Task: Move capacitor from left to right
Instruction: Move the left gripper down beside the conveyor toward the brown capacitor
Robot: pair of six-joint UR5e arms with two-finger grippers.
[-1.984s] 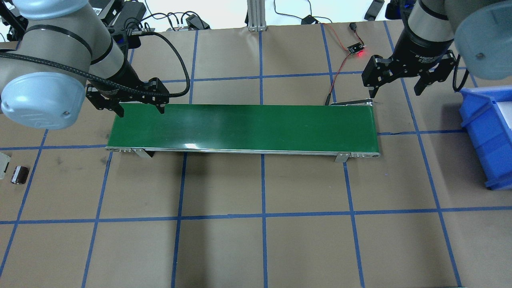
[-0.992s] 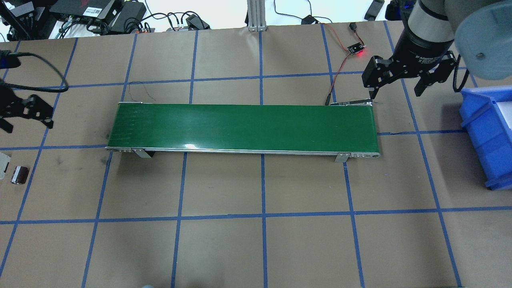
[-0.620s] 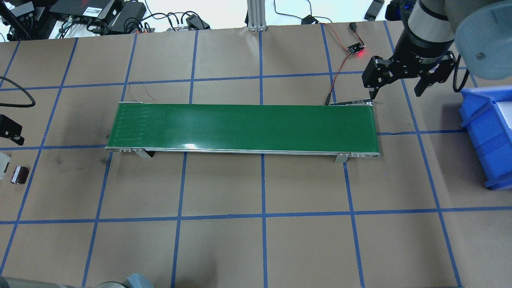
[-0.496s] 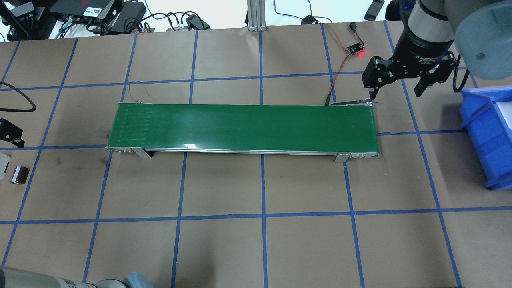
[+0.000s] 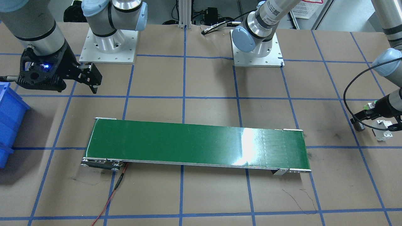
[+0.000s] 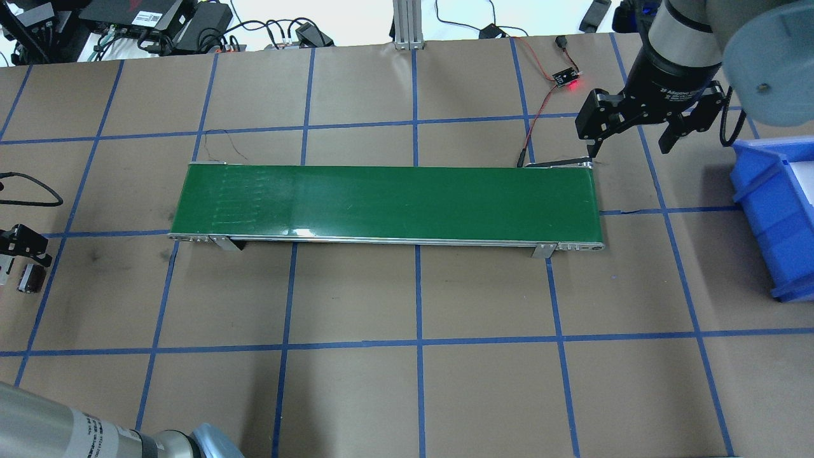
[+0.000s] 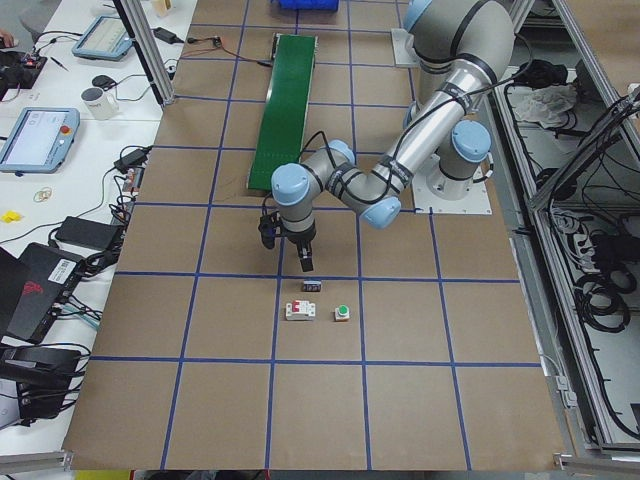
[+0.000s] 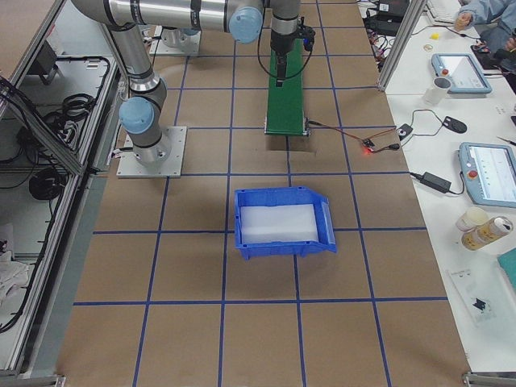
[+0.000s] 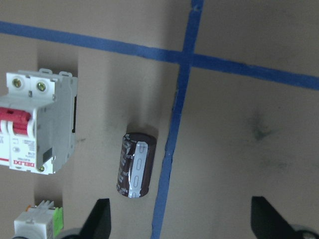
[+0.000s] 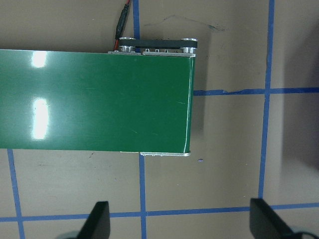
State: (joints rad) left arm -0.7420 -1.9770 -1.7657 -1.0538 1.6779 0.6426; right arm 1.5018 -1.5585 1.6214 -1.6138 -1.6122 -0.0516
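The capacitor (image 9: 135,164), a stubby dark cylinder with a pale stripe, lies on its side on the brown table at the far left (image 6: 30,278). It also shows in the exterior left view (image 7: 311,286). My left gripper (image 9: 182,219) is open and empty above it; the capacitor lies ahead of the gap, close to the left-hand finger (image 9: 101,216). In the overhead view this gripper (image 6: 20,245) is partly cut off at the left edge. My right gripper (image 6: 629,145) is open and empty, above the table just behind the far-right corner of the green conveyor belt (image 6: 388,202).
A white circuit breaker (image 9: 37,124) with red switches lies beside the capacitor, and a green-capped push button (image 7: 342,313) is close by. A blue bin (image 6: 772,210) stands at the right. A sensor board (image 6: 566,77) with wires lies behind the belt's right end.
My left arm has swung from the belt's left end out to the far left, and its gripper now hangs over the capacitor. The right arm and the capacitor have not moved.
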